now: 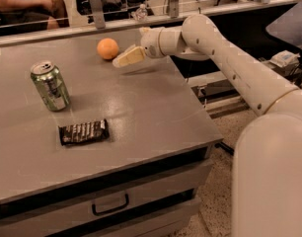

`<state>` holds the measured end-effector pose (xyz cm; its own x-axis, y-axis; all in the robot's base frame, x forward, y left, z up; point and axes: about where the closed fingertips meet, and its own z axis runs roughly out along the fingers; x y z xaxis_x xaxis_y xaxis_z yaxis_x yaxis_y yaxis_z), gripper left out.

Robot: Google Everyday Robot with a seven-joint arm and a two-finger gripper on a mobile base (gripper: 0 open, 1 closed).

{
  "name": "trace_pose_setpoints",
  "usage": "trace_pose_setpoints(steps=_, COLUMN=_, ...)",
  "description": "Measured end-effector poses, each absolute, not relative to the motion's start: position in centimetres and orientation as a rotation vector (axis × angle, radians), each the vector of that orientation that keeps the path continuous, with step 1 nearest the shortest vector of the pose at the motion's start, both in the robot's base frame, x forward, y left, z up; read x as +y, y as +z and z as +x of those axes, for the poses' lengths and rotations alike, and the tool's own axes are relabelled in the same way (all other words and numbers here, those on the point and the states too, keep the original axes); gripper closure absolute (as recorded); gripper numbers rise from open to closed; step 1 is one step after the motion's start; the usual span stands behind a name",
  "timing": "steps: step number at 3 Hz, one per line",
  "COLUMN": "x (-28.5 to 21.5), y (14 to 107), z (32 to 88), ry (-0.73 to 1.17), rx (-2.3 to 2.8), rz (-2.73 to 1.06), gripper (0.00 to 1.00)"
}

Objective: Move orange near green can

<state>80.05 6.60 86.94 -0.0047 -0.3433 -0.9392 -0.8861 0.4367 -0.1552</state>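
Note:
The orange (pixel 107 48) sits on the grey table (pixel 141 107) near its far edge. The green can (pixel 51 86) stands upright at the table's left, well apart from the orange. My gripper (pixel 122 59) reaches in from the right at the end of the white arm (pixel 225 53). Its cream fingers (pixel 131 56) point left and sit just right of the orange, slightly above the tabletop. I see nothing held between them.
A flat dark snack-bar wrapper (pixel 84 132) lies in front of the can. A rail with glass panels (pixel 92 23) runs behind the table. The table's right edge drops off beside a drawer front (pixel 111 204) below.

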Motion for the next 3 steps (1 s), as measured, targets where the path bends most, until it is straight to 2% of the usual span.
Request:
trace_pose_setpoints(steps=2, x=10.8, y=85.9, z=82.3, ry=0.720, rx=1.587, rz=-1.140, gripper=0.00)
trace_pose_setpoints(steps=3, x=12.3, y=85.4, z=82.4, ry=0.763, rx=1.586, rz=-1.160, gripper=0.18)
